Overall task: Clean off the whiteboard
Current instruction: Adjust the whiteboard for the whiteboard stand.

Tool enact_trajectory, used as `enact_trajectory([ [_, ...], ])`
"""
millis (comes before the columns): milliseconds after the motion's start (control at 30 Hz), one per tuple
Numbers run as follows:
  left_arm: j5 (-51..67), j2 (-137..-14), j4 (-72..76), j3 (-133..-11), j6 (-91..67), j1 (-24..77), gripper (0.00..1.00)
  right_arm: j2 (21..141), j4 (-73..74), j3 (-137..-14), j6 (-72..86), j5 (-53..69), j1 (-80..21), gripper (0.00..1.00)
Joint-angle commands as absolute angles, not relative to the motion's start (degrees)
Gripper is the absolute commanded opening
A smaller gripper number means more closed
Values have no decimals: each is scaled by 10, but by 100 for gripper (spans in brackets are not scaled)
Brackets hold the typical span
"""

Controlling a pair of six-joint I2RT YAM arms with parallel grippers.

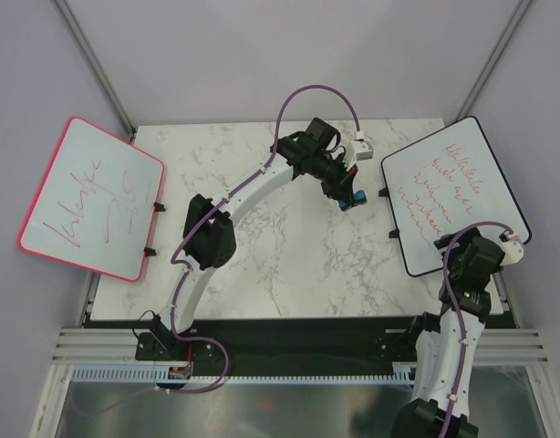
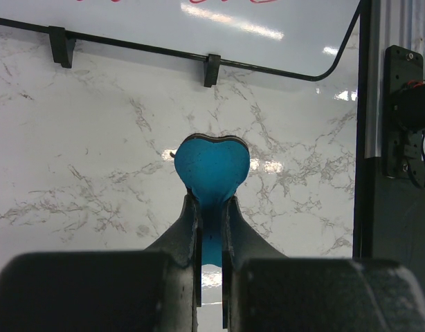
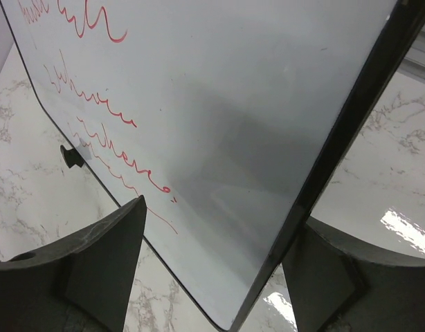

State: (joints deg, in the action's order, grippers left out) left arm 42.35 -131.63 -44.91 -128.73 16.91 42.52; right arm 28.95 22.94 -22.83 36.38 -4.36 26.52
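Now, right jaws stood spread astride the near edge of the whiteboard (image 1: 453, 196), at the table's (image 1: 289, 265) right side, writing intact. Left jaws pinched the blue eraser (image 2: 212, 166). A skewed clamp risked shoving the board askew.

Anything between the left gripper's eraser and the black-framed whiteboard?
Nothing visible. Only bare marble table lies between the blue eraser, pinched in the left gripper, and the whiteboard edge with its two black clips. The right gripper straddles the board's near corner, off that path.
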Motion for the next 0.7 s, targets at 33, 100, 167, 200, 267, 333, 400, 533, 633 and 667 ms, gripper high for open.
enact_trajectory([
  [33,441,-1305,-445,-1304,185,430,2,290,172,-222,346,-27,265,81],
  [100,442,-1307,-445,-1305,186,431,2,287,175,-219,349,-32,265,80],
  [167,440,-1307,-445,-1304,185,431,2,282,178,-216,351,-38,265,83],
  [200,440,-1307,-445,-1304,187,431,2,281,184,-218,352,-43,265,84],
  [267,439,-1309,-445,-1305,187,431,2,281,194,-223,352,-65,265,83],
  [333,439,-1310,-446,-1305,187,431,2,279,194,-223,352,-76,265,83],
  [400,439,-1309,-445,-1305,188,432,2,279,182,-217,354,-77,265,84],
  [533,432,-1311,-443,-1306,190,432,2,278,152,-193,353,-54,265,85],
  [633,423,-1311,-429,-1306,188,436,2,265,135,-190,337,-45,265,84],
  [667,418,-1313,-408,-1305,187,440,2,262,136,-190,333,-43,265,84],
])
